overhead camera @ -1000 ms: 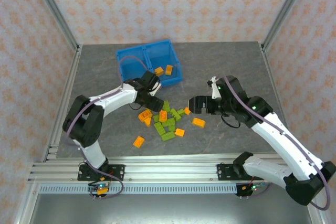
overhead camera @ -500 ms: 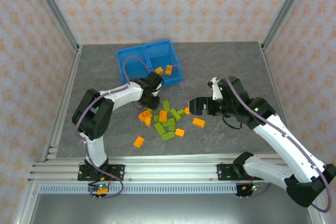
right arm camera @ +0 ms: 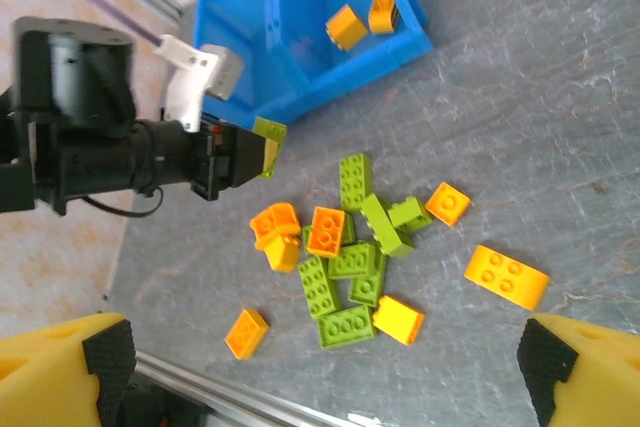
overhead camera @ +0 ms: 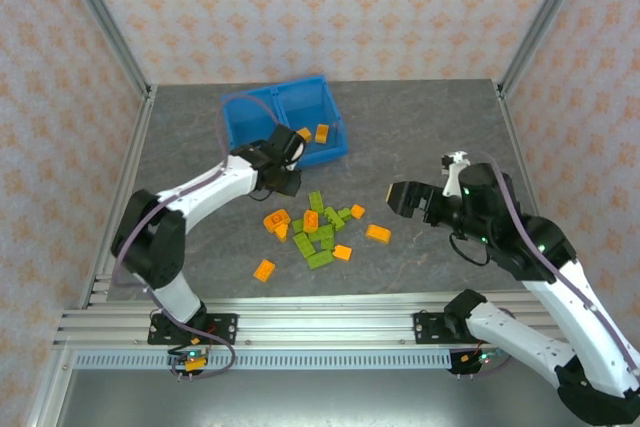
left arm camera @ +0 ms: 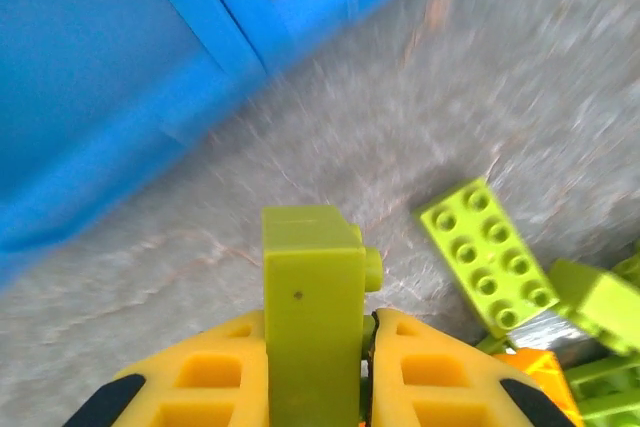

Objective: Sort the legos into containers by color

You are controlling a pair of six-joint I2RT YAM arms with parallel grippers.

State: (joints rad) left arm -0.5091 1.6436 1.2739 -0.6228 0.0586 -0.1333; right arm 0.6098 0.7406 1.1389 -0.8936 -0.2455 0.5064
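since the left gripper (overhead camera: 283, 179) was last seen down at the left edge of the pile (overhead camera: 318, 232), it had been pressed together on a green brick (left arm camera: 310, 277) and drawn back toward the bin (overhead camera: 300, 85). the brick was held upright between the fingers (left arm camera: 200, 382), just short of the bin's front wall and clear of the desk (overhead camera: 430, 127). the right gripper (overhead camera: 403, 197) had been pulled away to the right of the pile and was kept spread, with nothing in it. two orange bricks (overhead camera: 321, 132) were lying in the right compartment, so the left one was judged the likely place for the green brick. most bricks were left mixed on the desk, and the sorting was judged barely begun.
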